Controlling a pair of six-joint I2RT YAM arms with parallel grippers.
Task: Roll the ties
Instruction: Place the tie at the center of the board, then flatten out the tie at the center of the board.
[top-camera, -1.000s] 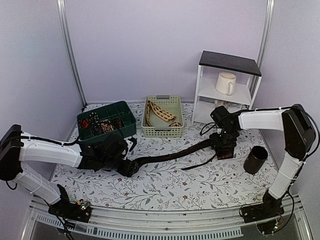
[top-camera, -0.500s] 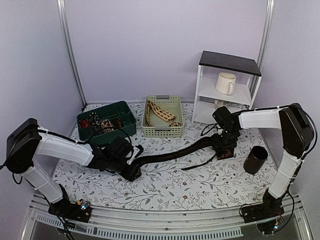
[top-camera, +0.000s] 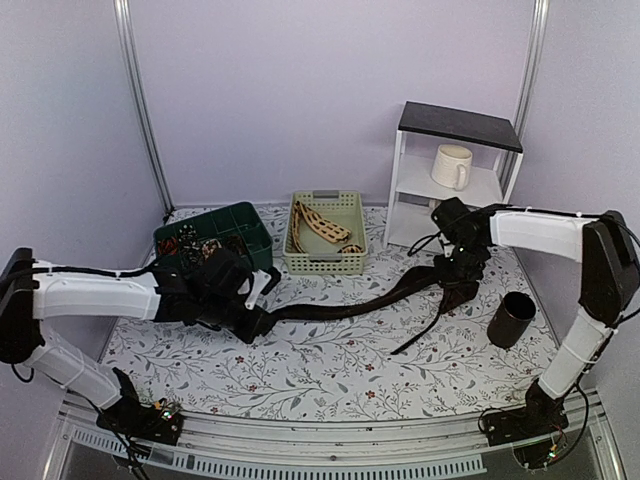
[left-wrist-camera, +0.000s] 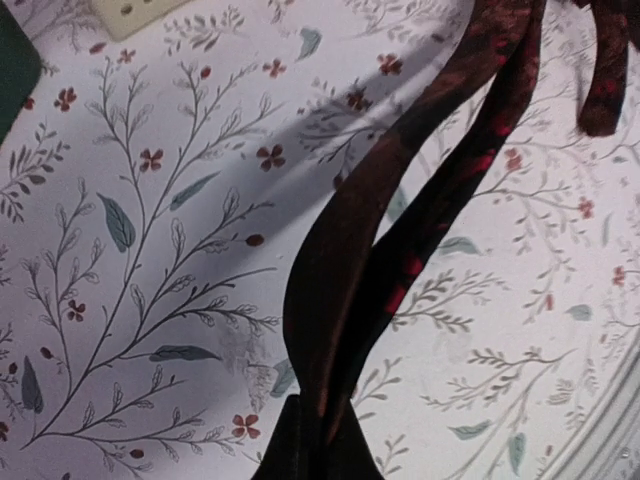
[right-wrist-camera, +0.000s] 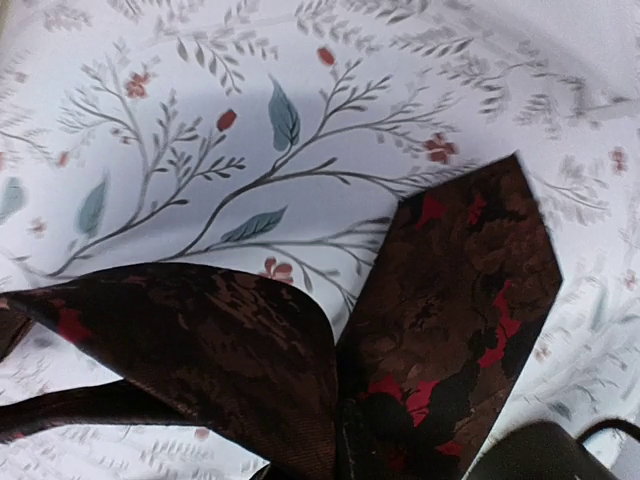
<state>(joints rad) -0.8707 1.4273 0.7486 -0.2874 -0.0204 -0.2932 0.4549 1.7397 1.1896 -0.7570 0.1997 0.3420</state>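
A dark brown-black tie (top-camera: 345, 308) with red markings stretches above the table between my two grippers. My left gripper (top-camera: 256, 321) is shut on its folded middle, and in the left wrist view the tie (left-wrist-camera: 400, 230) runs twisted from the jaws (left-wrist-camera: 320, 462) toward the upper right. My right gripper (top-camera: 462, 274) is shut on the wide end; the pointed blade (right-wrist-camera: 465, 290) and a folded loop (right-wrist-camera: 210, 340) spread out from the jaws at the bottom edge. A loose tail (top-camera: 425, 330) hangs to the table. A beige tie (top-camera: 320, 224) lies in the beige basket. Small coiled ties (top-camera: 200, 248) sit in the green bin.
The green divided bin (top-camera: 250, 258) and the beige basket (top-camera: 325, 262) stand at the back. A white shelf (top-camera: 455, 175) with a cream mug (top-camera: 451, 166) is at the back right. A black cup (top-camera: 511, 320) stands near the right gripper.
Both grippers went from open to shut on the dark tie and raised it off the table. The right gripper moved back and up; the tie's tail now hangs down.
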